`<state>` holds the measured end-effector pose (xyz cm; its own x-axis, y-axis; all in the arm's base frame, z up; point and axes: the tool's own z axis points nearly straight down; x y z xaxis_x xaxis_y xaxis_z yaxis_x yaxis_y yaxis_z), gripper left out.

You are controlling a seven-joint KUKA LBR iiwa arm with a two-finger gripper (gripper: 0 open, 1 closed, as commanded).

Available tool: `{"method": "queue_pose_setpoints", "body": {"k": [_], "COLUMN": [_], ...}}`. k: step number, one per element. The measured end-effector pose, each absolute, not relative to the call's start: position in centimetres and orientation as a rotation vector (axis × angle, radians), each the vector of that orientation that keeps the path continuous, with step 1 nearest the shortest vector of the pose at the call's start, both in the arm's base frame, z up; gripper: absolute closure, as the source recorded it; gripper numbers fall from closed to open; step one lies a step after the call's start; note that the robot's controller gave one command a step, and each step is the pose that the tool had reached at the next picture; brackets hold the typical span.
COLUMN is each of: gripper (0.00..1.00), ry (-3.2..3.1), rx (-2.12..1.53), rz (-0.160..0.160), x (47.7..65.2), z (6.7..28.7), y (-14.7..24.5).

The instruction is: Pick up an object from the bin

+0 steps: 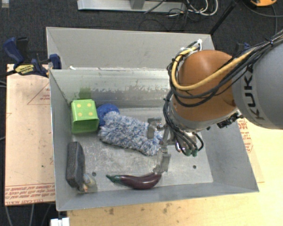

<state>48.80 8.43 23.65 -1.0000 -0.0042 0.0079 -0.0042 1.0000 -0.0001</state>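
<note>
My gripper (158,145) hangs below the orange wrist cover at the bin's middle right. It stands open: one finger (153,125) sits by the upper edge of a fluffy blue-and-white duster (125,133), the other finger (162,164) reaches down past its right end. The duster's right end lies between the two fingers. Just under the lower fingertip lies a dark purple toy eggplant (137,180), curved, along the bin's front; whether the tip touches it I cannot tell.
A green cube with dots (83,116) stands at the back left, with a blue round thing (107,111) beside it against the duster. A dark grey oblong block (75,163) lies along the left wall. The arm covers the bin's right part.
</note>
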Motion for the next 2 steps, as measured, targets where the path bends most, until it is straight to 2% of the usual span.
{"method": "queue_pose_setpoints", "body": {"k": [1, 2], "gripper": [0.00, 0.00], "ry": [-3.142, -3.145], "rx": [0.002, 0.008], "rz": [-0.001, -0.002], "x": [48.9, 51.3], "z": [24.1, 21.1], "y": [8.4, 9.2]}}
